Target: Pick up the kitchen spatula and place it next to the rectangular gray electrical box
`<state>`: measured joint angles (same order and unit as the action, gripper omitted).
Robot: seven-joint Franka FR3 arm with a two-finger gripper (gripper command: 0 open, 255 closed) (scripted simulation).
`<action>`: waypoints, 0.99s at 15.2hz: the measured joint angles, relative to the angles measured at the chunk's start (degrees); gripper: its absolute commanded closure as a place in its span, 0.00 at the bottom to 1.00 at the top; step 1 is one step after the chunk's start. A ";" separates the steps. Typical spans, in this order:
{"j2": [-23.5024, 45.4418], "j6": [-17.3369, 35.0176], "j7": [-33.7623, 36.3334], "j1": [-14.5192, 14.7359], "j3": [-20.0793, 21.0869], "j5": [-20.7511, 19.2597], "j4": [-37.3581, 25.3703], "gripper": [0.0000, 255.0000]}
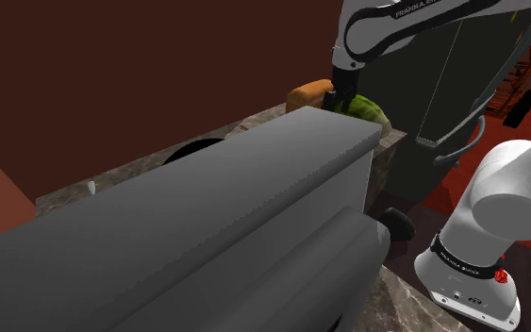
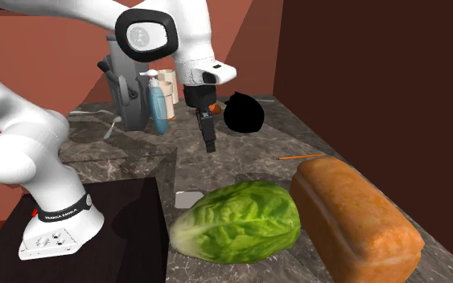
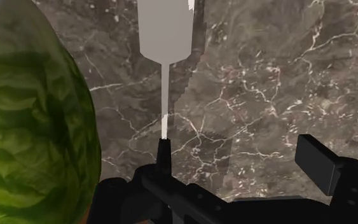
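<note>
The spatula (image 3: 166,38) lies flat on the marble counter (image 3: 266,83), with a flat grey blade and a thin pale handle. The handle's end runs under one black finger (image 3: 163,153), while the other finger (image 3: 316,162) stands far off. My gripper (image 3: 241,158) is open above the counter and holds nothing. In the second exterior view the gripper (image 2: 209,143) hangs over the counter, and the spatula's blade (image 2: 189,196) shows beside the lettuce (image 2: 236,221). The grey electrical box (image 2: 125,84) stands at the far end; it looms in the shoulder view's foreground (image 1: 207,226), hiding much of the gripper (image 1: 334,97).
A loaf of bread (image 2: 353,217) lies right of the lettuce. A black round object (image 2: 245,112), a blue soap bottle (image 2: 158,100) and beige cups (image 2: 166,80) stand near the box. A thin orange stick (image 2: 301,155) lies on the counter. The dark stand (image 2: 104,217) bears the arm's base.
</note>
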<state>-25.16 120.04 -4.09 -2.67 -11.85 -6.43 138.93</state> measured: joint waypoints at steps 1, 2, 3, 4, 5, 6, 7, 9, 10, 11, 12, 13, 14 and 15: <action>1.98 1.22 -0.61 -0.22 -0.84 0.19 -0.60 0.00; 3.85 2.73 -0.92 -0.33 -1.46 0.45 -0.71 0.00; 5.08 3.81 -1.31 -0.53 -2.07 0.65 -0.65 0.00; 6.47 5.70 -1.86 -0.81 -2.83 0.85 0.12 0.00; 8.28 6.90 -2.25 -0.89 -3.41 1.28 -0.27 0.00; 10.54 8.39 -2.84 -0.95 -4.08 1.87 -0.79 0.00; 12.13 9.59 -3.33 -1.07 -4.64 2.36 -0.94 0.00; 15.69 11.81 -4.63 -1.29 -5.76 3.56 -1.81 0.00; 16.50 12.44 -4.82 -1.26 -5.87 3.85 -2.00 0.00; 16.95 13.29 -4.97 -1.16 -5.84 4.06 -1.88 0.00; 17.68 14.05 -5.25 -1.03 -5.81 4.41 -2.18 0.00; 18.24 15.39 -5.36 -0.87 -5.69 4.67 -2.00 0.00; 18.48 15.89 -5.55 -0.87 -5.68 4.80 -1.86 0.00; 19.11 16.29 -5.69 -0.82 -5.67 5.11 -2.10 0.00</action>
<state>-6.04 136.33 -9.78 -3.48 -17.52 -1.32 136.83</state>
